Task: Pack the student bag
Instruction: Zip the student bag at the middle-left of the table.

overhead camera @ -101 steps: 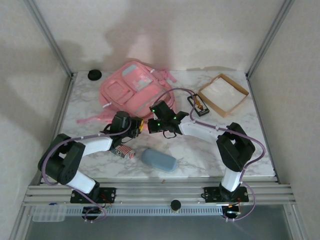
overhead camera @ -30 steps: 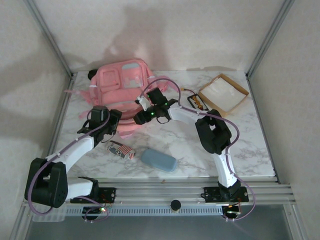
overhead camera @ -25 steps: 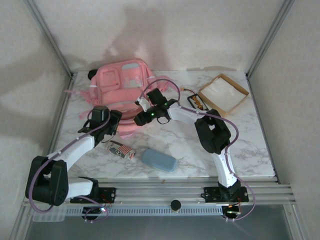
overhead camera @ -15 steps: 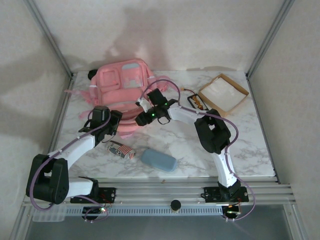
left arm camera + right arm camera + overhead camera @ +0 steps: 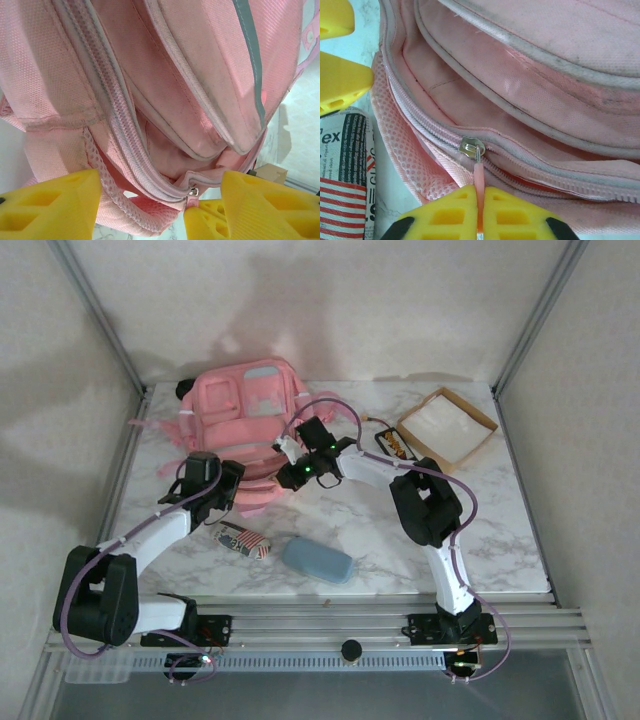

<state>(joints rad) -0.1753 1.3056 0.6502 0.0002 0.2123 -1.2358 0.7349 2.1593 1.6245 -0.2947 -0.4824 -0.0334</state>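
Right wrist: pinching student bag's [image 5: 545,75] pink zip pull [image 5: 478,172] in tightly closed right claw [image 5: 479,194], left claw [image 5: 160,200] spread wide nearby.

A white marble-patterned table [image 5: 505,540] is sitting inside a booth of pale, textured walls [image 5: 330,300]. Silver metal posts [image 5: 100,315] are rising at the back corners (slanting outward in the top view), and slotted aluminium rails [image 5: 320,625] are running along the near edge. Soft light is casting blurred shadows [image 5: 250,320] on the rear wall.
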